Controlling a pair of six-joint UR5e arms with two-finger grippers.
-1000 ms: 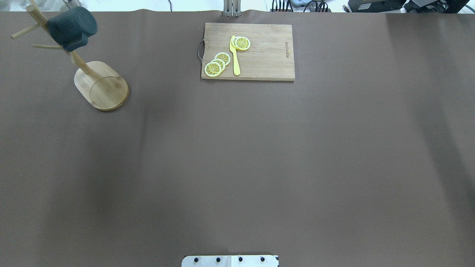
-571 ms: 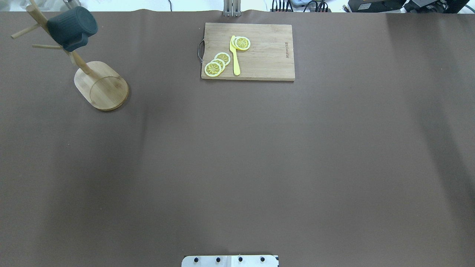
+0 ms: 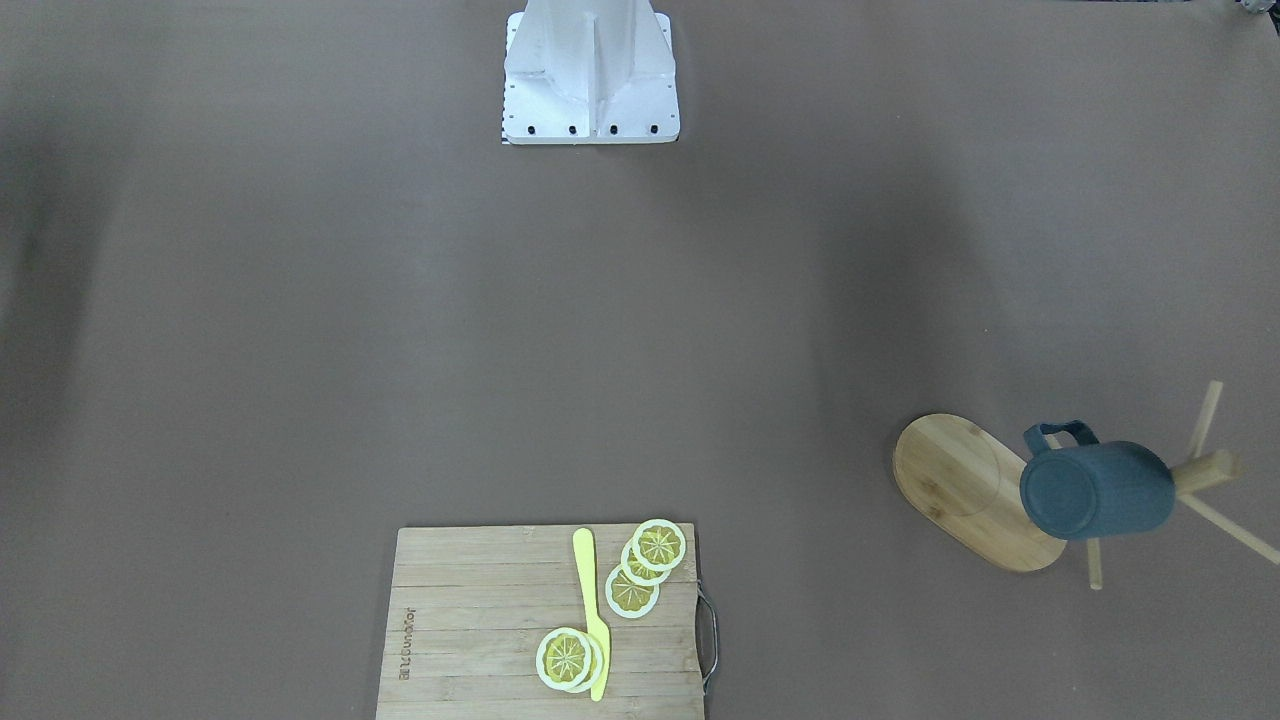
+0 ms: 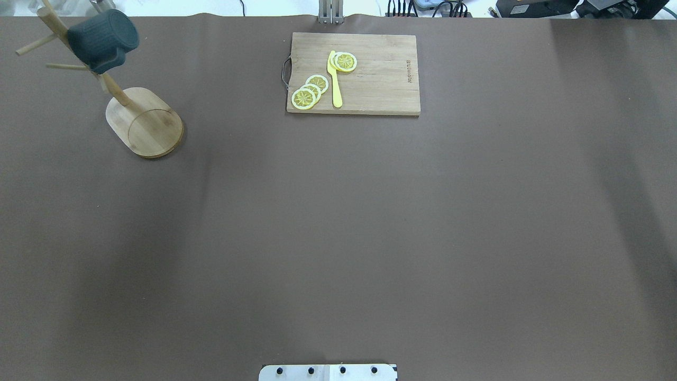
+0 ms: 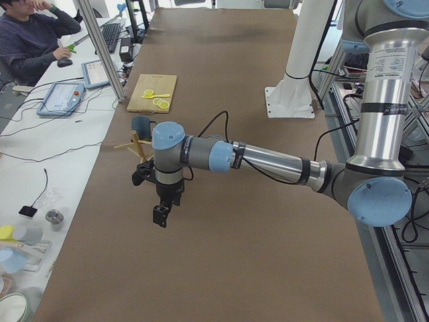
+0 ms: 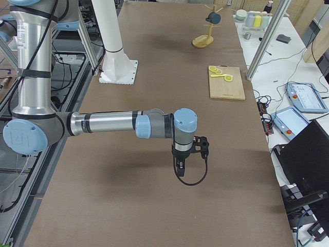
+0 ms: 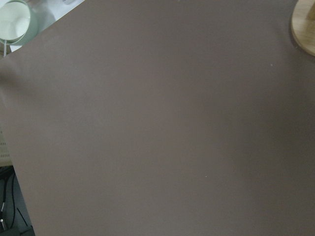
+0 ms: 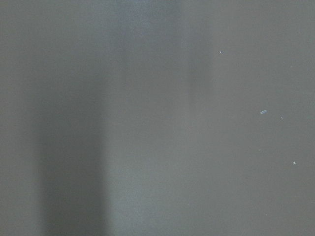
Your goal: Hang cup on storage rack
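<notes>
The dark teal cup (image 4: pixel 103 39) hangs by its handle on a peg of the bamboo storage rack (image 4: pixel 145 121), at the table's far left. Both also show in the front view, the cup (image 3: pixel 1095 490) over the rack's oval base (image 3: pixel 950 480). My left gripper (image 5: pixel 161 216) shows only in the left side view, above the bare table and nearer than the rack (image 5: pixel 137 144). I cannot tell if it is open. My right gripper (image 6: pixel 179 170) shows only in the right side view, far from the cup (image 6: pixel 214 18). I cannot tell its state either.
A rectangular wooden cutting board (image 4: pixel 353 73) with lemon slices (image 4: pixel 309 91) and a yellow knife (image 4: pixel 334 79) lies at the far middle. The robot's white base (image 3: pixel 590 70) stands at the near edge. A pale bowl (image 7: pixel 12 19) sits off the table's end.
</notes>
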